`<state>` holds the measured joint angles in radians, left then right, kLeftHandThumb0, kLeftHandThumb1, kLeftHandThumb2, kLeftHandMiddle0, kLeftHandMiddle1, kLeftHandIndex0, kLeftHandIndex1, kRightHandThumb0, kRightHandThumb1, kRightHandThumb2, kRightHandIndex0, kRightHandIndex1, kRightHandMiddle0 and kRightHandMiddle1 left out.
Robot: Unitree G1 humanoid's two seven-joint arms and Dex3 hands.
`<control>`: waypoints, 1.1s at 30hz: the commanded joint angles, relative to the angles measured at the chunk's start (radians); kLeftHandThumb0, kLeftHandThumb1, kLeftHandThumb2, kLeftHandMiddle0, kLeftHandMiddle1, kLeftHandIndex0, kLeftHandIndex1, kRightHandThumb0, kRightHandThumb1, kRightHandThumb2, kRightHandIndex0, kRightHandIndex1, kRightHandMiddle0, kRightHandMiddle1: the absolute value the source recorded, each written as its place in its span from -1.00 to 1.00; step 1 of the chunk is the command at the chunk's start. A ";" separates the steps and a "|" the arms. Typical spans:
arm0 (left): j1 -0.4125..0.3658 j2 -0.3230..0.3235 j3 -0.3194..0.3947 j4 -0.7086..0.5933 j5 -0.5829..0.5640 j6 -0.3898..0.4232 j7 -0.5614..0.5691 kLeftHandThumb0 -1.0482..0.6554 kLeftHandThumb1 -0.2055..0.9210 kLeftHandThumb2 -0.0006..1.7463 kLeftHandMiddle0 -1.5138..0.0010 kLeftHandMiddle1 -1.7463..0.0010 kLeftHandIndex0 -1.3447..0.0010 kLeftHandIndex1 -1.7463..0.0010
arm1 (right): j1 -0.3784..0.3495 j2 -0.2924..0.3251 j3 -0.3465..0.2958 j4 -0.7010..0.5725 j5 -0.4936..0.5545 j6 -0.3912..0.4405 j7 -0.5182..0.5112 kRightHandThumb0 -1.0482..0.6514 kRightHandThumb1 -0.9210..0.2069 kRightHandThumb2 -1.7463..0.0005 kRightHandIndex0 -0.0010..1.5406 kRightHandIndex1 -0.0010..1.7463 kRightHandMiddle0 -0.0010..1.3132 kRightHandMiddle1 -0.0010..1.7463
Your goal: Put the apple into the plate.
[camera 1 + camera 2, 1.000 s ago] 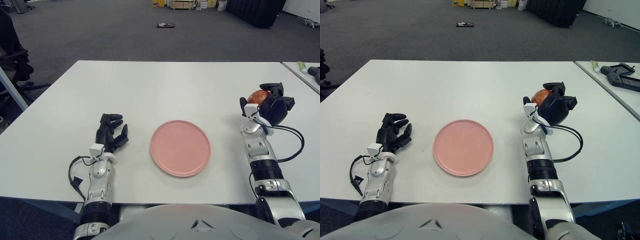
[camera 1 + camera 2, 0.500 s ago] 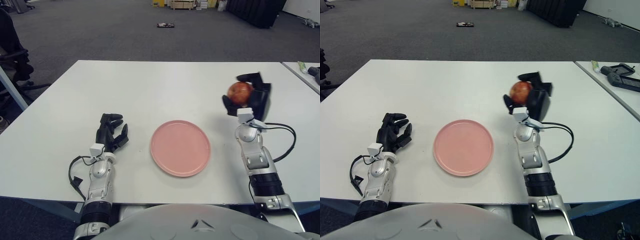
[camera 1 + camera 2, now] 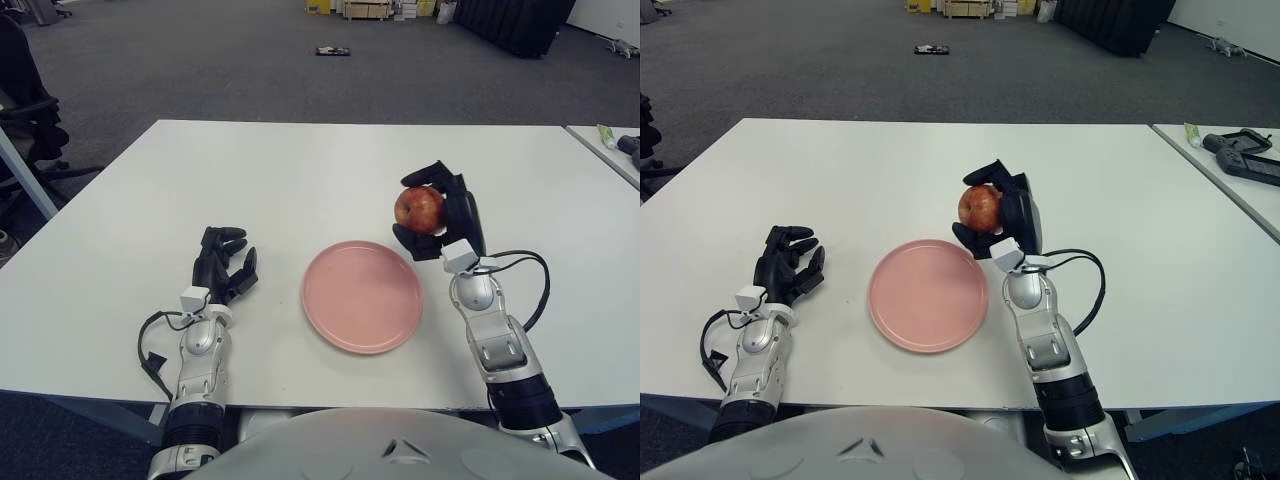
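A red apple (image 3: 419, 208) is held in my right hand (image 3: 438, 215), whose black fingers are curled around it. The hand holds it in the air just beyond the right rim of the pink plate (image 3: 362, 296), which lies in the middle of the white table near the front. The plate holds nothing. My left hand (image 3: 222, 264) rests on the table to the left of the plate, fingers relaxed and holding nothing.
The white table (image 3: 300, 180) stretches far back behind the plate. A second table (image 3: 1230, 150) at the right edge carries a dark device and a small tube. Grey carpeted floor with distant boxes lies beyond.
My right hand has carried the apple leftwards from the table's right side to the plate's right rim. The left hand has not moved.
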<state>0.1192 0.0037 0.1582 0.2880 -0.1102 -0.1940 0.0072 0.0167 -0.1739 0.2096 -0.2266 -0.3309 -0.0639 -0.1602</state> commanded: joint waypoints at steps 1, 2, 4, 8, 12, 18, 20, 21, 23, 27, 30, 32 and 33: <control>0.025 -0.006 0.000 0.037 -0.006 0.052 -0.001 0.23 0.57 -0.12 0.35 -0.59 0.60 -1.00 | -0.003 -0.010 0.011 -0.008 0.048 -0.035 0.078 0.22 0.33 -0.61 -0.23 0.90 0.13 0.81; 0.025 -0.006 0.000 0.037 -0.007 0.052 -0.002 0.23 0.57 -0.12 0.35 -0.58 0.59 -1.00 | -0.003 -0.012 0.013 -0.008 0.055 -0.039 0.095 0.22 0.32 -0.60 -0.24 0.91 0.13 0.81; 0.026 -0.006 0.001 0.037 -0.009 0.051 -0.005 0.23 0.57 -0.13 0.35 -0.58 0.59 -1.00 | -0.005 -0.018 0.019 -0.008 0.066 -0.047 0.129 0.22 0.32 -0.59 -0.25 0.91 0.13 0.80; 0.026 -0.006 0.001 0.038 -0.014 0.048 -0.012 0.23 0.57 -0.13 0.34 -0.57 0.59 -1.00 | -0.011 -0.033 0.040 0.001 0.059 -0.058 0.194 0.22 0.31 -0.59 -0.26 0.90 0.13 0.81; 0.026 -0.005 -0.001 0.043 -0.010 0.036 -0.015 0.23 0.57 -0.13 0.34 -0.58 0.60 -1.00 | -0.029 -0.049 0.072 0.040 0.030 -0.071 0.247 0.23 0.30 -0.58 -0.28 0.92 0.14 0.78; 0.028 -0.007 -0.002 0.041 -0.003 0.036 -0.009 0.23 0.55 -0.10 0.35 -0.60 0.60 -1.00 | -0.077 -0.085 0.126 0.136 -0.012 -0.122 0.320 0.23 0.29 -0.58 -0.31 0.94 0.17 0.77; 0.028 -0.007 -0.002 0.040 -0.002 0.037 -0.008 0.23 0.54 -0.09 0.35 -0.61 0.60 -1.00 | -0.085 -0.091 0.134 0.151 -0.020 -0.136 0.333 0.23 0.28 -0.57 -0.32 0.93 0.17 0.78; 0.028 -0.007 -0.002 0.040 -0.002 0.037 -0.008 0.23 0.54 -0.09 0.35 -0.61 0.59 -1.00 | -0.087 -0.092 0.134 0.155 -0.022 -0.140 0.337 0.23 0.28 -0.57 -0.32 0.93 0.17 0.78; 0.028 -0.008 -0.002 0.039 -0.003 0.039 -0.007 0.23 0.53 -0.08 0.35 -0.61 0.59 -1.00 | -0.096 -0.098 0.145 0.167 -0.028 -0.147 0.356 0.23 0.27 -0.56 -0.33 0.93 0.16 0.78; 0.027 -0.009 0.000 0.038 -0.008 0.044 -0.009 0.23 0.53 -0.08 0.35 -0.60 0.57 -1.00 | -0.116 -0.124 0.177 0.180 -0.042 -0.125 0.433 0.23 0.29 -0.57 -0.31 0.97 0.19 0.70; 0.027 -0.010 0.001 0.038 -0.010 0.046 -0.010 0.23 0.53 -0.09 0.35 -0.59 0.56 -1.00 | -0.123 -0.136 0.188 0.182 -0.043 -0.108 0.478 0.23 0.28 -0.56 -0.31 0.99 0.17 0.69; 0.027 -0.010 0.001 0.038 -0.008 0.046 -0.008 0.23 0.53 -0.09 0.35 -0.59 0.56 -1.00 | -0.128 -0.144 0.192 0.179 -0.044 -0.096 0.507 0.23 0.27 -0.56 -0.32 1.00 0.16 0.70; 0.026 -0.009 0.001 0.039 -0.006 0.045 -0.006 0.23 0.53 -0.09 0.35 -0.59 0.56 -1.00 | -0.137 -0.158 0.203 0.178 -0.049 -0.090 0.539 0.23 0.21 -0.52 -0.33 0.98 0.08 0.74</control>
<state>0.1215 0.0014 0.1591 0.2876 -0.1141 -0.1964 -0.0038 -0.0795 -0.3038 0.4010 -0.0473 -0.3709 -0.1714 0.3206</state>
